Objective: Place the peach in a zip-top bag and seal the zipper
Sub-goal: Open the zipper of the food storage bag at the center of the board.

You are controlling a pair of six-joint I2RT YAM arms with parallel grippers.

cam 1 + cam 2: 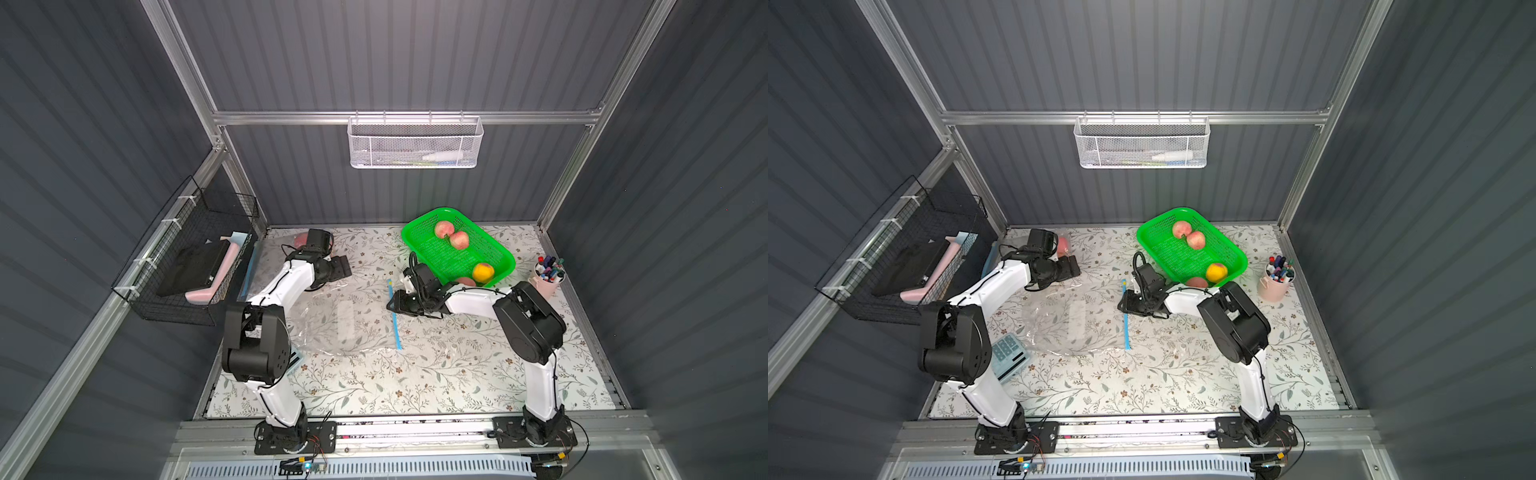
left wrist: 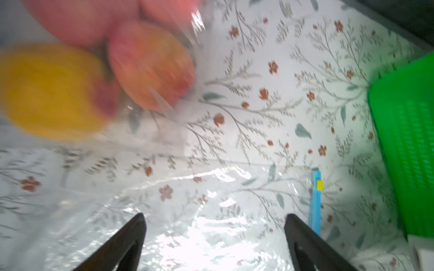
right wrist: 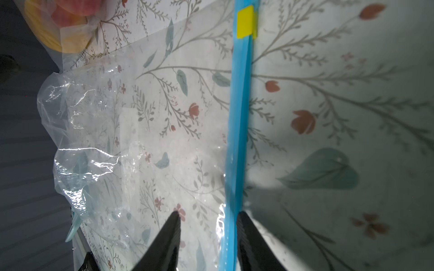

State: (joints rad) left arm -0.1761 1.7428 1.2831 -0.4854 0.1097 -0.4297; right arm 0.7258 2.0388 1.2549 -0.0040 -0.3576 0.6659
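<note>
A clear zip-top bag [image 1: 340, 324] lies flat mid-table, and no fruit shows inside it. Its blue zipper strip [image 1: 395, 316] runs along the right edge, with a yellow tab [image 3: 245, 22] at the far end. My right gripper [image 3: 209, 223] is low over that strip [image 3: 237, 131]. Its jaws are partly open on either side of the strip, which lies against one finger [image 3: 249, 237]. My left gripper [image 2: 215, 225] hangs wide open over the bag's back left part [image 2: 206, 225], holding nothing. Peaches [image 1: 459, 240] lie in the green basket [image 1: 432, 253] at the back right.
A second plastic bag of pink and yellow fruit [image 2: 98, 58] sits at the back left, beside the left wrist. A pink cup of markers [image 1: 548, 276] stands far right. A black wire basket [image 1: 187, 266] hangs on the left wall. A light-blue calculator [image 1: 1009, 353] lies under the left arm.
</note>
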